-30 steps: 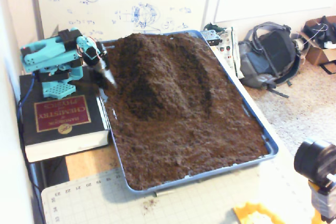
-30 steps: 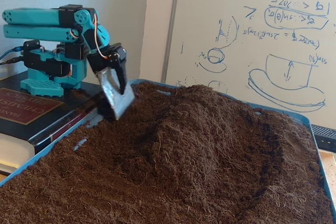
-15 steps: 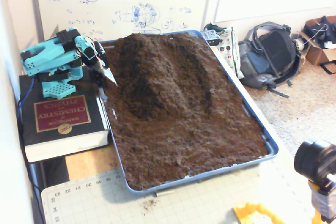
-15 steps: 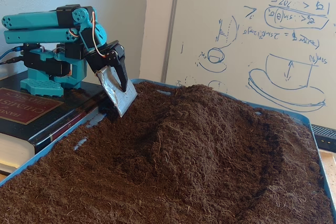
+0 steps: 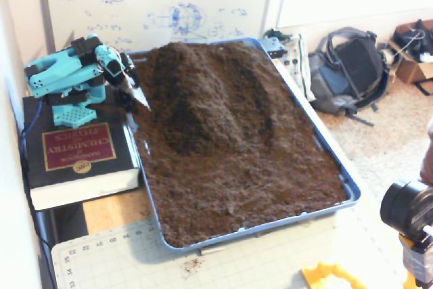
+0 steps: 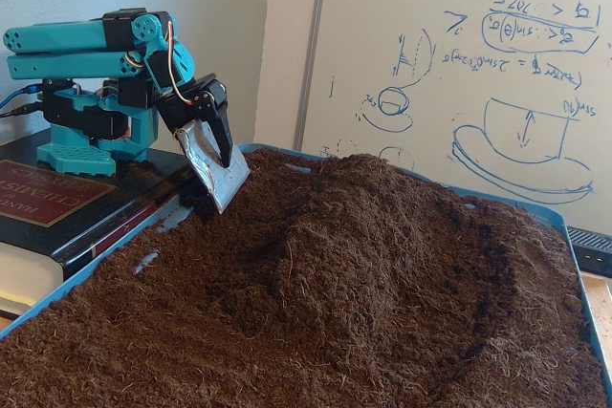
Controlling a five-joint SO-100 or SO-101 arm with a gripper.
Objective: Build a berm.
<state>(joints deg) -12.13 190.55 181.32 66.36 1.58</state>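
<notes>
The berm [image 5: 203, 93] is a raised ridge of dark brown crumbly soil running along the far half of the blue tray [image 5: 333, 157], with sloping sides and a dark hollow on its left flank. The low fixed view shows the berm [image 6: 382, 236] rising toward the whiteboard. My teal arm stands on a book at the tray's left. The gripper [image 5: 139, 99] carries a flat metal blade, and its black finger lies along that blade. In the low view the gripper [image 6: 225, 183] hangs tilted just above the soil at the berm's left foot, with nothing held.
A thick book [image 5: 74, 153] supports the arm's base left of the tray. Flatter soil fills the tray's near half. A backpack [image 5: 348, 69] lies on the floor at right, a camera [image 5: 406, 208] stands at lower right, and a cutting mat [image 5: 115, 255] lies in front.
Compared with a second ago, the upper arm and blade have lifted slightly away from the soil at the tray's left edge. The soil's shape looks the same.
</notes>
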